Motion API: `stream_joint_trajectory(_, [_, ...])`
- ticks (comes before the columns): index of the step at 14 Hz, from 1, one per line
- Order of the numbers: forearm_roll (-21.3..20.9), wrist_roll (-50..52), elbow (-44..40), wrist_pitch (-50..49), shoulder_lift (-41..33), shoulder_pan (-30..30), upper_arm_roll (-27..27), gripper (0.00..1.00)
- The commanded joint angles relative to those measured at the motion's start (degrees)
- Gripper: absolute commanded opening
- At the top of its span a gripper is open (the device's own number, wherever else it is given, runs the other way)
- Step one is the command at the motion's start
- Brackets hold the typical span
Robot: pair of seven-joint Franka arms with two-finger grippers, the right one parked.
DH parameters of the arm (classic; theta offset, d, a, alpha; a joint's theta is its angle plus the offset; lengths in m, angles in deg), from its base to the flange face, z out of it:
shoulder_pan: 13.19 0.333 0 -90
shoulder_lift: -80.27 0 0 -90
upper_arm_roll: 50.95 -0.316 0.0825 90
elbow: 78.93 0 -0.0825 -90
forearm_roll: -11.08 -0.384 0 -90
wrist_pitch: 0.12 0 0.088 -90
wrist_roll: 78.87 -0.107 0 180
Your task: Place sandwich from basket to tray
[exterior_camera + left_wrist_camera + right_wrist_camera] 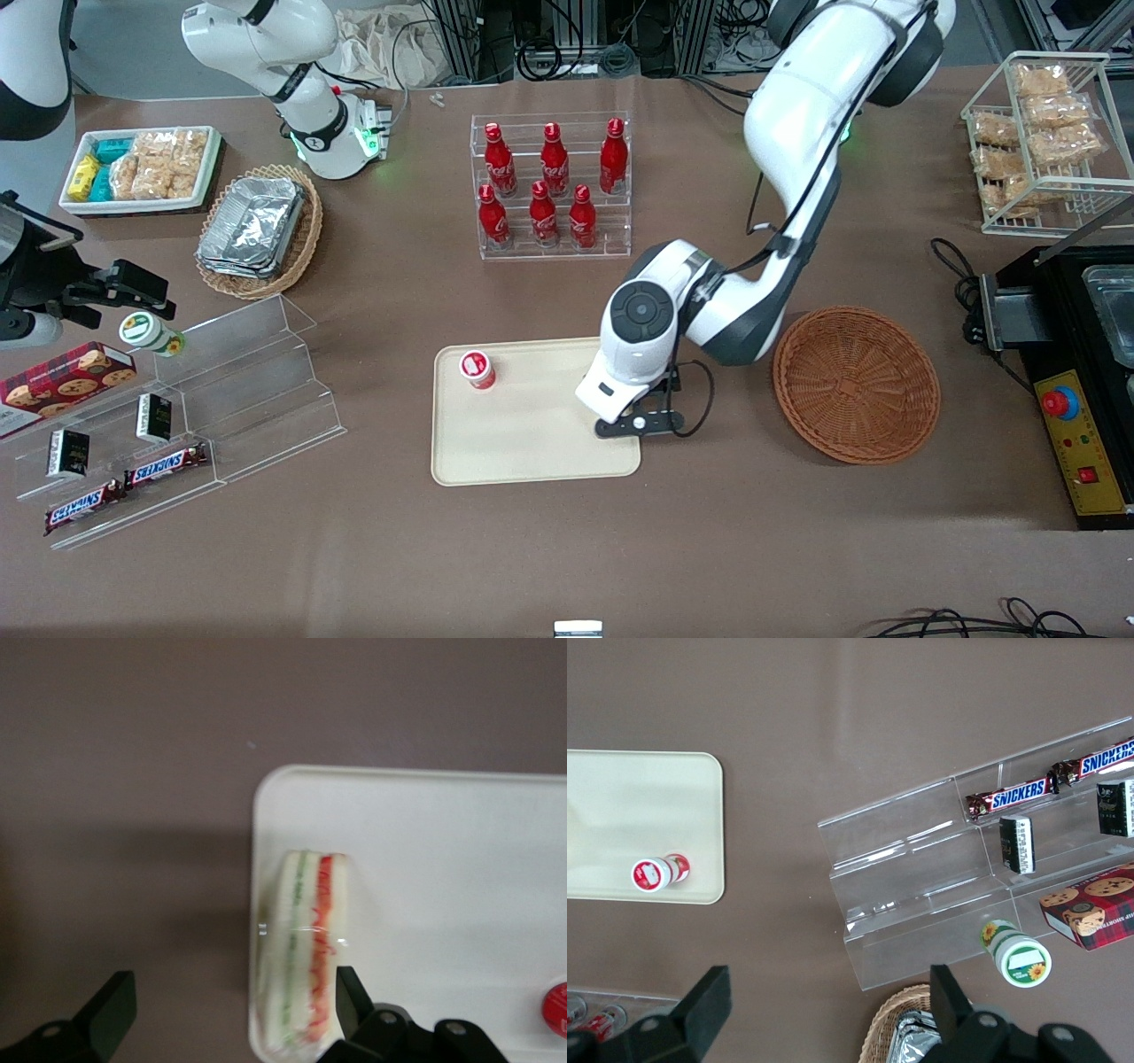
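Sandwich [303, 948] lies on the tray [523, 443] at the tray's edge nearest the basket [856, 384], standing on its side so the red and green filling stripes face the wrist camera. The gripper [235, 1014] hangs just above it with its fingers spread wide: one finger [350, 997] is beside the red-striped face of the sandwich, and the other finger [111, 1005] is out over the brown table [709, 549], well apart from the bread. Nothing is pinched between them. In the front view, at the centre of the frame, the white wrist of the working arm covers the sandwich. The basket sits right of centre in that view, beside the tray, with nothing in it. A small cup with a red lid [477, 369] stands on the tray near its upper left corner. A clear rack of red bottles [551, 182] stands at upper centre of the front view.
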Motion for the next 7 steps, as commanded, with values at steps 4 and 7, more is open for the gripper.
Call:
stream_joint_trajectory(4, [4.3, -16.2, 2.3, -14.3, -16.2, 13.2, -0.1, 1.0])
stream_joint_trajectory(7, [6.5, -25.3, 4.1, -19.3, -22.6, 21.3, -0.2, 1.0])
